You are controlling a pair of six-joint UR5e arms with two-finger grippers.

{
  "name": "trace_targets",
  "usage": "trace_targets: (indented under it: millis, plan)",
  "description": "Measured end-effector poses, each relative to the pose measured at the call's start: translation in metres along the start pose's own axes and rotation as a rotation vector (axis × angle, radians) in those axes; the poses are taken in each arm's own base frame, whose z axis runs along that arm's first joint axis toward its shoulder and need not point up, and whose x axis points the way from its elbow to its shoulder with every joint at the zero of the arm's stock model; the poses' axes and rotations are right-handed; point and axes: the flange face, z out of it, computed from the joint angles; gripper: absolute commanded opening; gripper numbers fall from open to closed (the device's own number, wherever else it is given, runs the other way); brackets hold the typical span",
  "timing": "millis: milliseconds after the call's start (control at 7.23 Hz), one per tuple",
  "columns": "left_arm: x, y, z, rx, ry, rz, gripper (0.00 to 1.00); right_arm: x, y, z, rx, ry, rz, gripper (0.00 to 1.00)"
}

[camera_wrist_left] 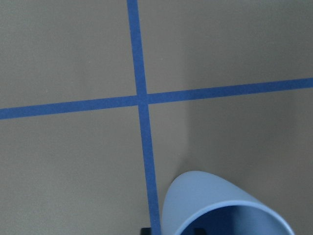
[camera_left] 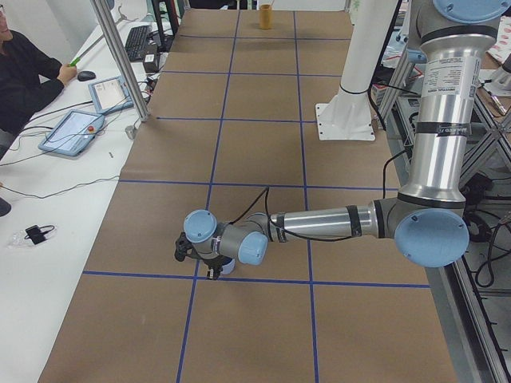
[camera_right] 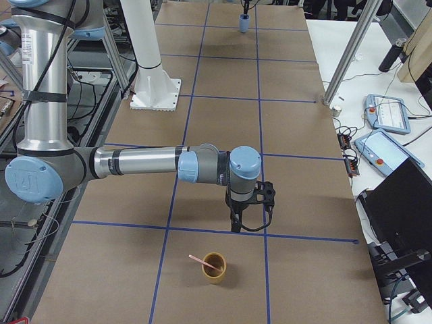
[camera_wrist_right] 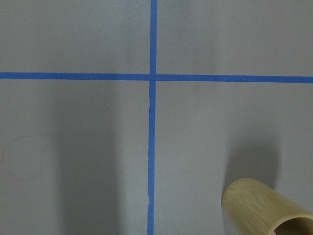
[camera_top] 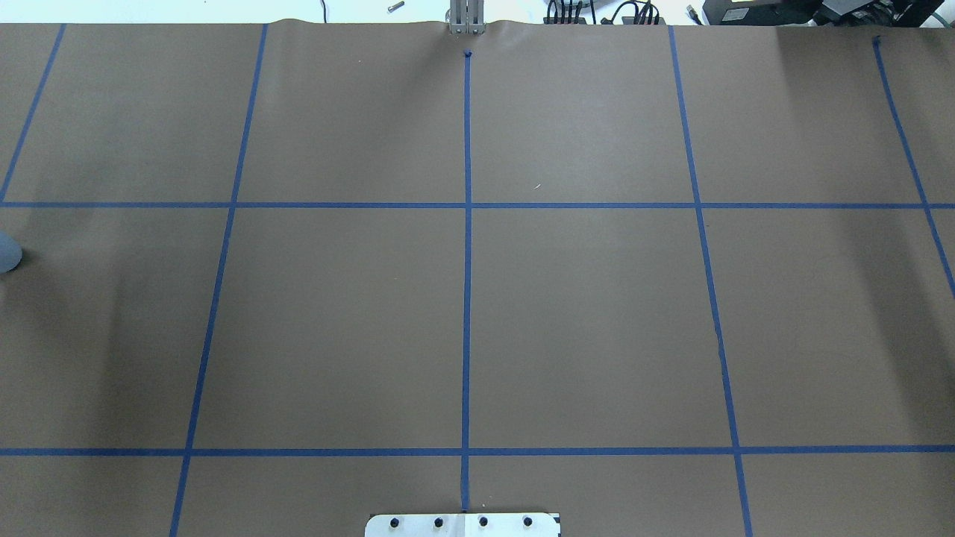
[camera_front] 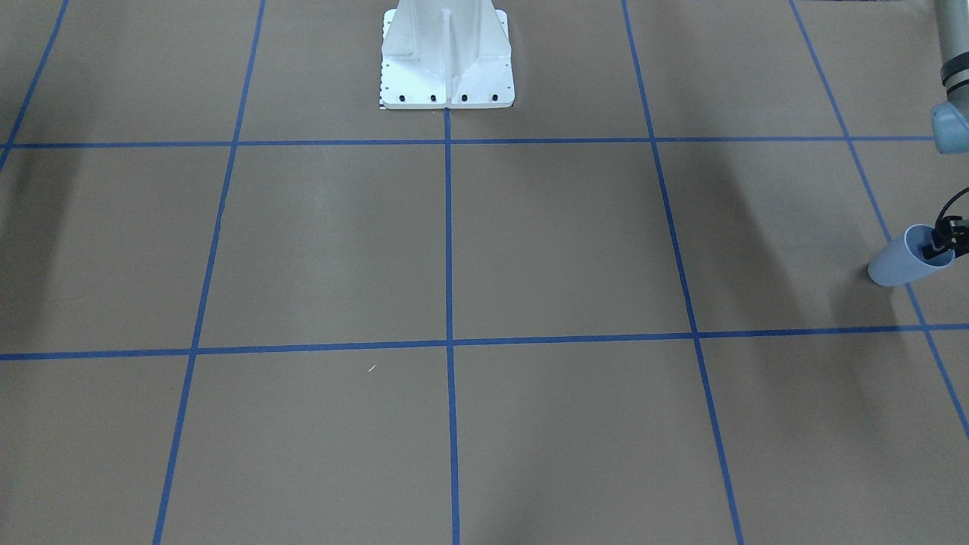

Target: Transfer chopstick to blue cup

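Observation:
The blue cup (camera_front: 901, 261) stands at the table's end on the robot's left; it also shows in the left wrist view (camera_wrist_left: 210, 200) and far off in the right side view (camera_right: 244, 23). My left gripper (camera_front: 946, 241) is closing on the cup's rim, one finger inside and one outside. A pale pink chopstick (camera_right: 198, 260) leans in a bamboo cup (camera_right: 214, 268) at the opposite end. My right gripper (camera_right: 250, 210) hangs above the table just behind that bamboo cup; it is open.
The white robot base (camera_front: 447, 57) stands at the middle of the robot's edge of the table. Brown paper with a grid of blue tape (camera_top: 468, 205) covers the table. An operator, tablets and cables lie along the far side (camera_left: 76, 132).

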Motion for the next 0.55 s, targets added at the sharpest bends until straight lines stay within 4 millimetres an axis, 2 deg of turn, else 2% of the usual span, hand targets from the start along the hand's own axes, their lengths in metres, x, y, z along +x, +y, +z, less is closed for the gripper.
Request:
trace_targets:
  millis: [277, 553]
  plan:
    - [0.026, -0.017, -0.028, 0.031, 0.024, 0.013, 0.0, -0.001, 0.002, -0.002, 0.003, 0.0, -0.002, 1.0]
    - [0.08, -0.076, -0.077, 0.063, 0.029, -0.003, 0.0, -0.007, 0.006, -0.008, 0.016, -0.001, -0.013, 1.0]
